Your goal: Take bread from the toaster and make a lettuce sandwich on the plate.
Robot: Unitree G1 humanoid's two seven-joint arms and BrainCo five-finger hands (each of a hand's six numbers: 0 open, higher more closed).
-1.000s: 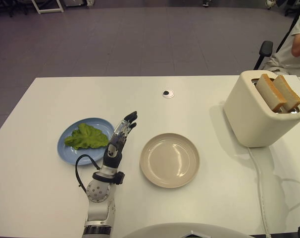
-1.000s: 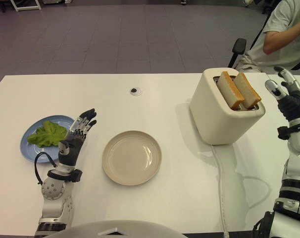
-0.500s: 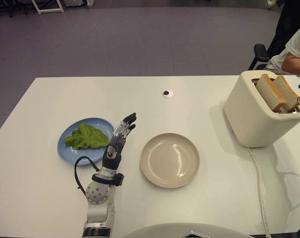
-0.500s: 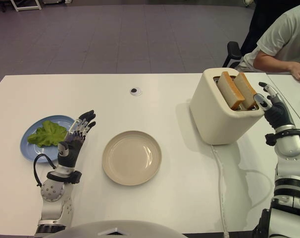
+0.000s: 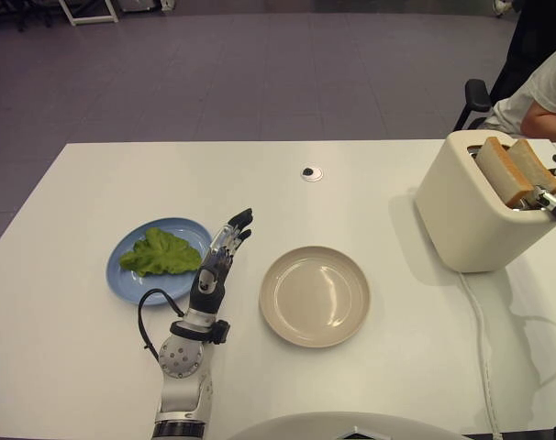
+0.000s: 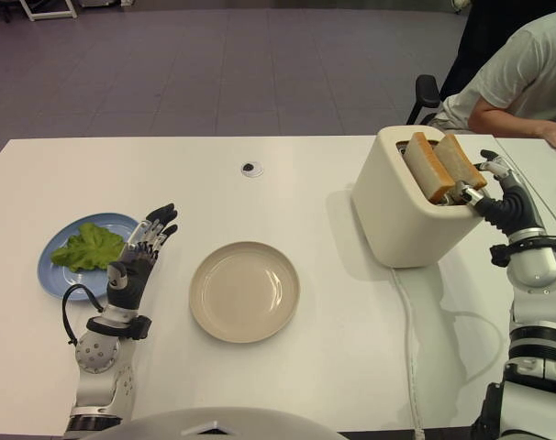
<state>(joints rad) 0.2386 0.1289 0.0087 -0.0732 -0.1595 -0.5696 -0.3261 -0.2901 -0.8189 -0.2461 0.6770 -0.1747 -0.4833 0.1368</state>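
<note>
Cream toaster (image 6: 397,220), 2 bread slices (image 6: 428,168) poking out, right hand (image 6: 507,206) right up against them.
Can't tell if gripping. Left hand (image 6: 131,266) open, empty, between lettuce (image 6: 90,246) and beige plate (image 6: 244,291).

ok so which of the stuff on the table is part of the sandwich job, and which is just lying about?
Job:
- toaster
- bread slices in its slots
- beige plate
- lettuce on the blue plate
- right hand at the bread
- left hand beside the blue plate

Lying about:
- small round disc
- cord from the toaster
</note>
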